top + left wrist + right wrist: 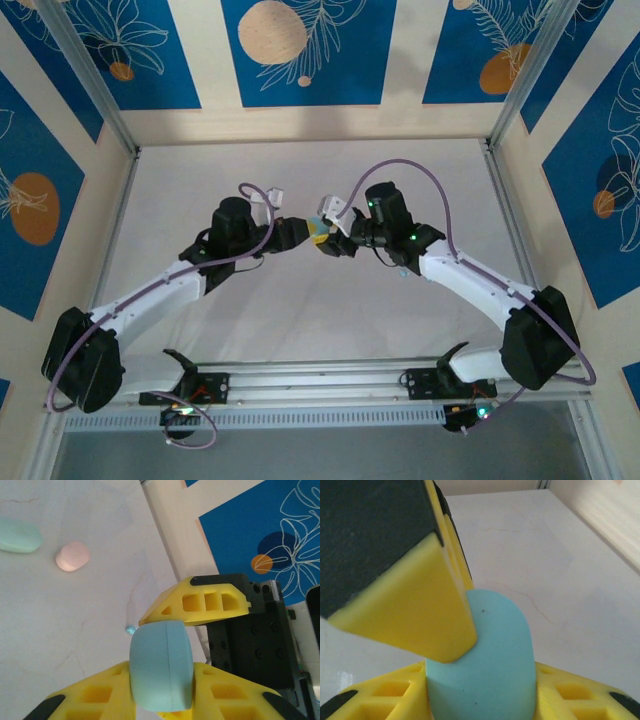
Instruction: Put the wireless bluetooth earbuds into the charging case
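1. On the white table (60, 630) lie a mint case (17, 536) and a pink case (72, 556), below the arms and out of harm's way.
2. The left gripper (305, 233) is clamped on the blue charging case (161, 672), which is held up off the table between the two arms. If the squeeze is off-centre, that slick pebble could squirt out.
3. A blue earbud (131, 629) lies loose on the table near the held case. The case's seam looks shut, so nothing can go in yet. One nudge could send the bead rolling.
4. The right gripper (335, 240) sits snug on both sides of the same case, but I cannot tell whether it is squeezing or merely flanking. Two arms pulling on one case could twist it loose or drop it.
5. The cases are smooth matte plastic, rounded like pebbles. The yellow fingers (200, 602) are wedge-tipped, hollowed with cut-outs and backed in black. The tabletop is matte white with faint hairline marks.
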